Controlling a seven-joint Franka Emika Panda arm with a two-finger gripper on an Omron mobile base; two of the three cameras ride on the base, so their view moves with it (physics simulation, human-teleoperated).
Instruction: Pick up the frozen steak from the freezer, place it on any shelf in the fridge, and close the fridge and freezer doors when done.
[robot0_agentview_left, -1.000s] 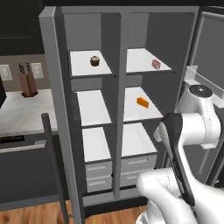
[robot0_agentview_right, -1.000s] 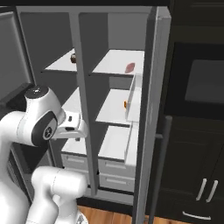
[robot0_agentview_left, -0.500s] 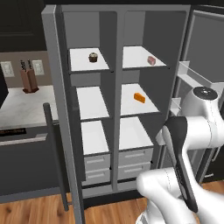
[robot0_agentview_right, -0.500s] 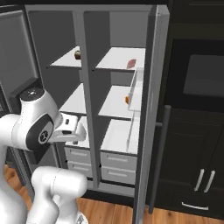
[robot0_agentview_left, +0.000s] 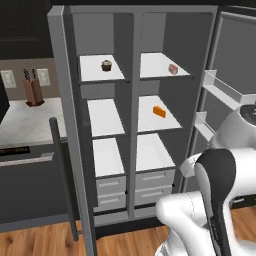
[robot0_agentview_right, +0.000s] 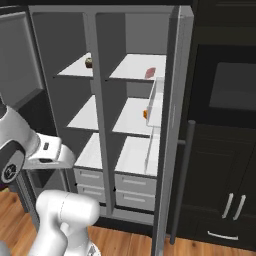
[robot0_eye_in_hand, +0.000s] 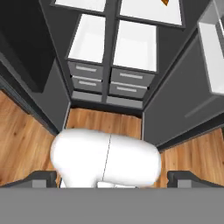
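Views have shifted with the base; end effector (robot0_eye_in_hand: 112, 177) spread, empty. Steak (robot0_agentview_left: 173, 69) looks rigid, slick: pinch its sides.

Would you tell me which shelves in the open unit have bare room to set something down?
The fridge's lowest shelf and the freezer's middle and lowest shelves lie bare. The steak, orange wedge and cupcake each take only part of their shelves.

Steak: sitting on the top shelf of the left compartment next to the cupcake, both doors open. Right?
Not quite. The steak is on the top shelf of the wider right compartment; the cupcake is alone on the left compartment's top shelf. The left base view shows this. Both doors are open, as you said.
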